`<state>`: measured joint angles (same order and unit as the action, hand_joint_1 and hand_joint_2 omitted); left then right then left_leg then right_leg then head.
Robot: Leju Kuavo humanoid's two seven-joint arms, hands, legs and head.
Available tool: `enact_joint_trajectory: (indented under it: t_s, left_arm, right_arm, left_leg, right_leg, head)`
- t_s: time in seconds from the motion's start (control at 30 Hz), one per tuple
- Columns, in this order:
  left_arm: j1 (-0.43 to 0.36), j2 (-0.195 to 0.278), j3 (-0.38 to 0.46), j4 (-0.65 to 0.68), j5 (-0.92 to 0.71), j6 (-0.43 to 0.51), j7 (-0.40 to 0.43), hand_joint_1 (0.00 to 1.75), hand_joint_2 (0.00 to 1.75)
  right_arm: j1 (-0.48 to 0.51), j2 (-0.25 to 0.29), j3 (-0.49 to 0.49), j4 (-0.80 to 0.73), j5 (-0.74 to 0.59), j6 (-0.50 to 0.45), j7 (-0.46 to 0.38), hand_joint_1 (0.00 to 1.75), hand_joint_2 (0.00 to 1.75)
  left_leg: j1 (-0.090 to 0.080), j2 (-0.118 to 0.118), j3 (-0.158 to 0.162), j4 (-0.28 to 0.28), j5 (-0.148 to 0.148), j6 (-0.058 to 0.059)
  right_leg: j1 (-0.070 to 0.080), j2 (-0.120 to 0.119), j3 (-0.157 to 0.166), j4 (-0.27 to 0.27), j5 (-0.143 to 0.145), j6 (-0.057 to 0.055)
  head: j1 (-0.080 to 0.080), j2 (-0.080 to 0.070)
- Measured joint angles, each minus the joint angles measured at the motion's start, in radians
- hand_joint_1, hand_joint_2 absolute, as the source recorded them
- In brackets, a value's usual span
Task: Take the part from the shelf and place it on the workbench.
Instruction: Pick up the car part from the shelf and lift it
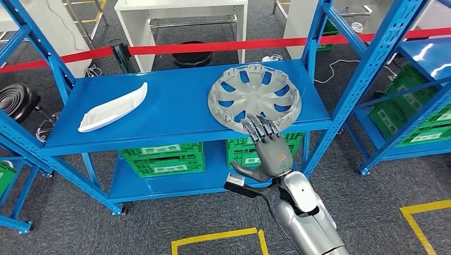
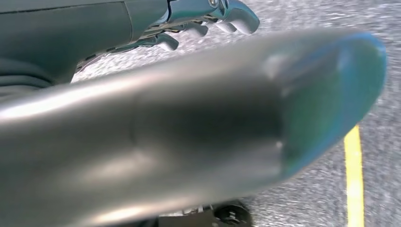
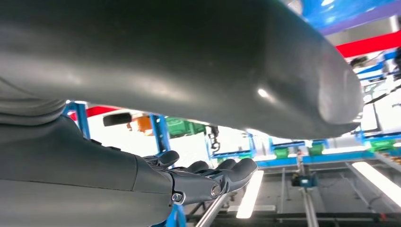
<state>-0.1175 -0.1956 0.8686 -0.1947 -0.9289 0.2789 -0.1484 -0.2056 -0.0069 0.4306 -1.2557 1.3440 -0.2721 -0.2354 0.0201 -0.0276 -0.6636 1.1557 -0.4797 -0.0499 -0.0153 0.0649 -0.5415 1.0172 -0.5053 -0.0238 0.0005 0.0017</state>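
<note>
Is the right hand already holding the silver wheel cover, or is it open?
Open: the right hand reaches with fingers spread toward the wheel cover, which lies flat on the shelf.

High head view; close wrist views

The blue shelf (image 1: 175, 106) carries a silver wheel cover (image 1: 254, 96) and a white part (image 1: 113, 108).

Silver-grey wheel cover (image 1: 254, 96), spoked, with blue showing through its cut-outs, sits on the bright blue shelf (image 1: 175, 106). At nine o'clock from it, a plain white part (image 1: 113, 108). Green slatted crates (image 1: 162, 158) glow underneath. My right hand (image 1: 270, 151) is dark grey, fingers (image 1: 259, 126) near black, arm silver. Red tape (image 1: 213, 47) behind; yellow lines (image 1: 218, 238) on speckled grey carpet.
</note>
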Motion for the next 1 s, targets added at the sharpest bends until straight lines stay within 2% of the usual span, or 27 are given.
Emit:
enact_joint_trajectory:
  t_s: [0.03, 0.07, 0.1, 0.17, 0.23, 0.27, 0.3, 0.33, 0.37, 0.4, 0.43, 0.5, 0.53, 0.57, 0.63, 0.7, 0.73, 0.77, 0.8, 0.87, 0.9, 0.93, 0.97, 1.0]
  left_arm:
    - [0.000, 0.001, 0.000, 0.000, 0.000, 0.000, 0.000, 0.00, 0.00]
    - [0.000, 0.001, 0.000, 0.001, 0.000, 0.000, -0.001, 0.00, 0.00]
    - [0.000, 0.001, 0.000, 0.001, 0.000, -0.001, -0.001, 0.00, 0.00]
    - [-0.003, 0.000, 0.000, 0.001, 0.001, -0.002, -0.002, 0.00, 0.00]
    - [-0.004, -0.001, 0.000, 0.000, 0.003, -0.002, -0.003, 0.00, 0.00]
    - [-0.004, -0.001, 0.000, 0.000, 0.003, -0.001, -0.004, 0.00, 0.00]
    - [-0.004, -0.001, 0.000, 0.000, 0.003, -0.001, -0.005, 0.00, 0.00]
    - [-0.003, -0.001, 0.000, 0.000, 0.003, -0.001, -0.006, 0.00, 0.00]
    - [-0.003, -0.001, 0.000, 0.000, 0.003, -0.002, -0.006, 0.00, 0.00]
    - [-0.002, -0.001, 0.000, 0.000, 0.003, -0.002, -0.007, 0.00, 0.00]
    - [-0.001, -0.001, 0.000, 0.000, 0.003, -0.002, -0.007, 0.00, 0.00]
    - [-0.001, -0.001, 0.000, 0.001, 0.003, -0.002, -0.008, 0.00, 0.00]
    - [-0.001, -0.001, 0.000, 0.001, 0.003, -0.003, -0.008, 0.00, 0.00]
    - [-0.002, -0.001, 0.000, 0.001, 0.003, -0.003, -0.007, 0.00, 0.00]
    - [-0.003, -0.001, 0.000, 0.001, 0.003, -0.003, -0.007, 0.00, 0.00]
    - [-0.003, -0.001, 0.000, 0.001, 0.003, -0.003, -0.008, 0.00, 0.00]
    - [-0.003, -0.001, 0.000, 0.000, 0.004, -0.003, -0.009, 0.00, 0.00]
    - [-0.004, -0.001, 0.000, 0.000, 0.004, -0.003, -0.010, 0.00, 0.00]
    - [-0.004, 0.000, 0.000, 0.000, 0.004, -0.003, -0.011, 0.00, 0.00]
    - [-0.002, 0.000, 0.000, 0.000, 0.005, -0.003, -0.011, 0.00, 0.00]
    - [0.000, 0.000, 0.000, 0.000, 0.005, -0.003, -0.011, 0.00, 0.00]
    - [0.002, 0.001, 0.000, 0.000, 0.006, -0.003, -0.011, 0.00, 0.00]
    - [0.004, 0.002, 0.000, 0.000, 0.006, -0.003, -0.011, 0.00, 0.00]
    - [0.005, 0.004, 0.000, 0.000, 0.006, -0.003, -0.012, 0.00, 0.00]
  right_arm:
    - [-0.001, 0.000, 0.000, -0.002, 0.000, 0.001, 0.000, 0.00, 0.00]
    - [-0.001, 0.000, 0.000, -0.005, -0.001, 0.002, 0.000, 0.00, 0.00]
    - [-0.001, 0.000, -0.001, -0.007, -0.001, 0.004, -0.001, 0.00, 0.00]
    - [0.001, -0.002, -0.001, -0.011, -0.001, 0.007, -0.002, 0.00, 0.00]
    - [0.000, -0.004, -0.002, -0.015, -0.001, 0.009, -0.003, 0.00, 0.00]
    - [-0.002, -0.005, -0.003, -0.017, 0.000, 0.010, -0.004, 0.00, 0.00]
    - [-0.003, -0.006, -0.003, -0.017, 0.000, 0.011, -0.006, 0.00, 0.00]
    - [-0.003, -0.006, -0.002, -0.017, 0.000, 0.012, -0.008, 0.00, 0.00]
    - [0.000, -0.008, -0.002, -0.017, 0.000, 0.011, -0.012, 0.00, 0.00]
    - [0.003, -0.010, -0.002, -0.017, 0.000, 0.009, -0.015, 0.00, 0.00]
    - [0.006, -0.013, -0.002, -0.017, -0.001, 0.006, -0.017, 0.00, 0.00]
    - [0.008, -0.020, -0.002, -0.017, -0.002, 0.002, -0.019, 0.00, 0.00]
    - [0.008, -0.023, -0.002, -0.017, -0.002, 0.001, -0.020, 0.00, 0.00]
    - [0.008, -0.025, -0.002, -0.017, -0.001, 0.000, -0.020, 0.00, 0.00]
    - [0.008, -0.028, -0.001, -0.017, 0.000, -0.001, -0.020, 0.00, 0.00]
    - [0.008, -0.030, -0.002, -0.018, 0.000, -0.001, -0.019, 0.00, 0.00]
    - [0.007, -0.030, -0.002, -0.018, 0.001, -0.002, -0.019, 0.00, 0.00]
    - [0.005, -0.031, -0.002, -0.018, 0.001, -0.002, -0.018, 0.00, 0.00]
    - [0.004, -0.031, -0.002, -0.018, 0.001, -0.002, -0.019, 0.00, 0.00]
    - [0.004, -0.031, -0.002, -0.018, 0.001, -0.002, -0.018, 0.00, 0.00]
    - [0.005, -0.031, -0.002, -0.017, 0.001, -0.001, -0.018, 0.00, 0.00]
    - [0.005, -0.031, -0.002, -0.017, 0.001, -0.001, -0.018, 0.00, 0.00]
    - [0.005, -0.031, -0.001, -0.017, 0.001, -0.001, -0.018, 0.00, 0.00]
    - [0.005, -0.031, -0.001, -0.017, 0.001, -0.001, -0.018, 0.00, 0.00]
  left_leg:
    - [0.002, -0.019, 0.027, -0.067, 0.028, 0.001]
    - [0.004, -0.035, 0.046, -0.111, 0.040, 0.003]
    - [0.003, -0.042, 0.056, -0.129, 0.035, 0.007]
    - [0.000, -0.026, 0.065, -0.134, 0.024, 0.021]
    - [0.001, -0.009, 0.077, -0.142, 0.018, 0.039]
    - [0.001, -0.001, 0.084, -0.145, 0.015, 0.047]
    - [-0.001, 0.007, 0.089, -0.146, 0.009, 0.052]
    - [-0.003, 0.014, 0.094, -0.146, 0.003, 0.056]
    - [-0.004, 0.020, 0.100, -0.145, -0.003, 0.057]
    - [-0.005, 0.024, 0.106, -0.144, -0.010, 0.057]
    - [-0.006, 0.026, 0.115, -0.144, -0.017, 0.057]
    - [-0.006, 0.029, 0.134, -0.143, -0.033, 0.054]
    - [-0.008, 0.029, 0.141, -0.142, -0.041, 0.050]
    - [-0.010, 0.030, 0.145, -0.142, -0.048, 0.045]
    - [-0.012, 0.032, 0.149, -0.147, -0.057, 0.033]
    - [-0.012, 0.034, 0.161, -0.151, -0.065, 0.022]
    - [-0.012, 0.034, 0.159, -0.136, -0.074, 0.016]
    - [-0.011, 0.033, 0.145, -0.099, -0.091, 0.011]
    - [-0.010, 0.032, 0.113, -0.039, -0.112, 0.006]
    - [-0.008, 0.032, 0.023, 0.100, -0.146, -0.001]
    - [-0.007, 0.032, -0.013, 0.137, -0.140, -0.003]
    - [-0.007, 0.032, -0.030, 0.137, -0.113, -0.004]
    - [-0.006, 0.032, -0.028, 0.097, -0.068, -0.004]
    - [-0.005, 0.032, -0.011, 0.030, -0.014, -0.004]
  right_leg:
    - [-0.001, 0.011, 0.005, 0.001, -0.008, 0.006]
    - [-0.001, 0.021, 0.008, 0.002, -0.013, 0.013]
    - [-0.002, 0.031, 0.007, 0.001, -0.016, 0.020]
    - [-0.005, 0.043, 0.007, -0.004, -0.019, 0.034]
    - [-0.005, 0.008, -0.004, 0.026, -0.033, 0.045]
    - [-0.004, -0.018, -0.027, 0.071, -0.052, 0.048]
    - [-0.003, -0.042, -0.065, 0.136, -0.076, 0.051]
    - [-0.002, -0.052, -0.110, 0.207, -0.099, 0.053]
    - [-0.002, -0.055, -0.150, 0.263, -0.109, 0.053]
    - [-0.002, -0.056, -0.176, 0.288, -0.100, 0.053]
    - [-0.002, -0.056, -0.180, 0.271, -0.070, 0.051]
    - [0.000, -0.060, -0.140, 0.148, 0.021, 0.042]
    - [0.004, -0.064, -0.115, 0.085, 0.050, 0.036]
    - [0.008, -0.067, -0.096, 0.040, 0.065, 0.031]
    - [0.014, -0.067, -0.083, 0.015, 0.055, 0.022]
    - [0.010, -0.062, -0.074, 0.006, 0.049, 0.014]
    - [0.006, -0.061, -0.065, 0.000, 0.047, 0.008]
    - [0.002, -0.061, -0.055, -0.005, 0.044, 0.003]
    - [0.001, -0.061, -0.046, -0.007, 0.039, -0.001]
    - [0.000, -0.059, -0.032, -0.007, 0.026, -0.006]
    - [0.000, -0.058, -0.024, -0.007, 0.019, -0.006]
    - [-0.001, -0.055, -0.014, -0.007, 0.010, -0.005]
    - [-0.001, -0.053, -0.002, -0.007, 0.002, -0.003]
    - [-0.002, -0.051, 0.011, -0.007, -0.008, 0.001]
  head:
    - [0.000, 0.000]
    - [-0.001, 0.000]
    - [-0.001, 0.000]
    - [0.000, 0.000]
    - [0.003, 0.000]
    - [0.005, 0.000]
    - [0.007, 0.000]
    - [0.008, 0.000]
    - [0.008, 0.000]
    - [0.008, 0.000]
    - [0.008, 0.000]
    - [0.008, 0.000]
    - [0.007, 0.000]
    - [0.007, 0.000]
    - [0.005, 0.000]
    - [0.005, 0.000]
    - [0.003, 0.000]
    - [0.000, 0.000]
    - [-0.002, 0.000]
    - [-0.005, 0.000]
    - [-0.005, 0.000]
    - [-0.005, 0.000]
    - [-0.005, 0.000]
    - [-0.005, 0.000]
